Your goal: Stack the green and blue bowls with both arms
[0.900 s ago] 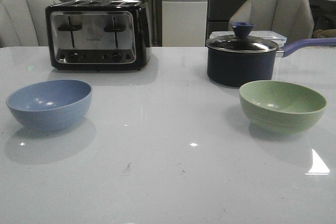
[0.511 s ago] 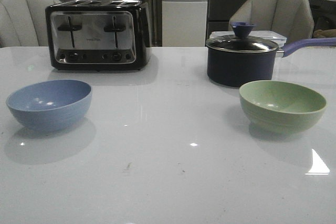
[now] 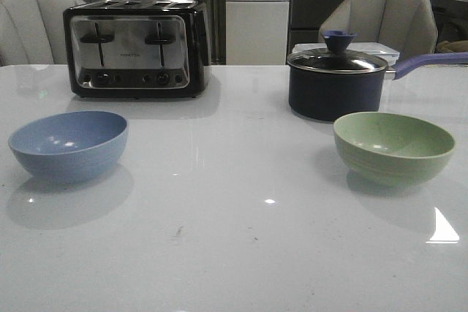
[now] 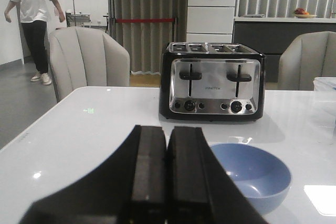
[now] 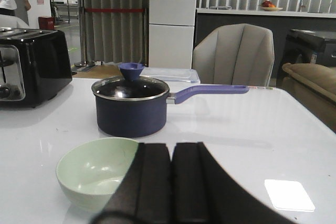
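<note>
We are keeping our left gripper (image 4: 167, 182) and right gripper (image 5: 171, 187) pressed together, gripping nothing. The blue bowl (image 3: 69, 145) is sitting upright on the table's (image 3: 234, 253) left side before the toaster (image 3: 135, 47). The green bowl (image 3: 393, 147) is sitting well apart on the right, just before the saucepan (image 3: 336, 82).

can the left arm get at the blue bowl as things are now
Probably yes. The blue bowl sits open on the table just ahead of the left gripper, nothing between them; the toaster stands well behind. The jaws are shut, so they must open first.

blue bowl (image 3: 69, 145) left, upright – green bowl (image 3: 393, 147) right
</note>
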Controlling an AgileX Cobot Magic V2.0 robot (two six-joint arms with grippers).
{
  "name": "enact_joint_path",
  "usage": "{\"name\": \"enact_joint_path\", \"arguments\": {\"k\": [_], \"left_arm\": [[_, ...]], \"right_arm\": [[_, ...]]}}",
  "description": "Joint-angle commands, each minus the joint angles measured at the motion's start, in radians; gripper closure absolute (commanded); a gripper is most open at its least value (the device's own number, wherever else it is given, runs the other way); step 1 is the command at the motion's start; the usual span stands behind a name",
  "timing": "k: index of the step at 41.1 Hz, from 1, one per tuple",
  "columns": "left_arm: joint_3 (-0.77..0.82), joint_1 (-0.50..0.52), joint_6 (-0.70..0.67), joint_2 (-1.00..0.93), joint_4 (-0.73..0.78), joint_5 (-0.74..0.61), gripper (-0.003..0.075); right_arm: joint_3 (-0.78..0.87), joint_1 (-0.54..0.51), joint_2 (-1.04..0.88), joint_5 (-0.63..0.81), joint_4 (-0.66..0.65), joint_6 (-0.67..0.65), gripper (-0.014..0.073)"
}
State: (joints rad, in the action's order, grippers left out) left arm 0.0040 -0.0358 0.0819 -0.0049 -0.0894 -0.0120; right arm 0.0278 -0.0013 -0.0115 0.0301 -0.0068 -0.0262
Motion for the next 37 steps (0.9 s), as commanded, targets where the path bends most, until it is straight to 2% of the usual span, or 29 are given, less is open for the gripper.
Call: {"name": "enact_joint_path", "arguments": {"k": [1,10,17,23,28,37], "left_arm": [[-0.026,-0.007,-0.011,-0.02,0.002,-0.113,0.0627],[-0.277,-0.007,-0.011,0.002,0.002,-0.02,0.0627],[-0.536,-0.007,-0.011,0.114,0.002,0.175,0.0627],[-0.73,-0.007,-0.011,0.26,0.002,0.404,0.0627],[-0.795,-0.007,-0.011,0.362,0.002,0.537,0.0627],[-0.768,-0.007,-0.011,0.505,0.002,0.621,0.0627]], "right_arm": [[-0.076,-0.005,-0.018,0.078,-0.01,0.0,0.0571],[-0.354,-0.005,0.02,-0.125,-0.01,0.0,0.0571],[-0.599,-0.005,0.162,-0.286,-0.01,0.0,0.0571],[-0.784,-0.005,0.311,-0.469,-0.01,0.0,0.0571],[-0.854,-0.005,0.428,-0.61,-0.011,0.0,0.0571],[-0.857,-0.005,0.599,-0.787,-0.011,0.0,0.0571]]}}
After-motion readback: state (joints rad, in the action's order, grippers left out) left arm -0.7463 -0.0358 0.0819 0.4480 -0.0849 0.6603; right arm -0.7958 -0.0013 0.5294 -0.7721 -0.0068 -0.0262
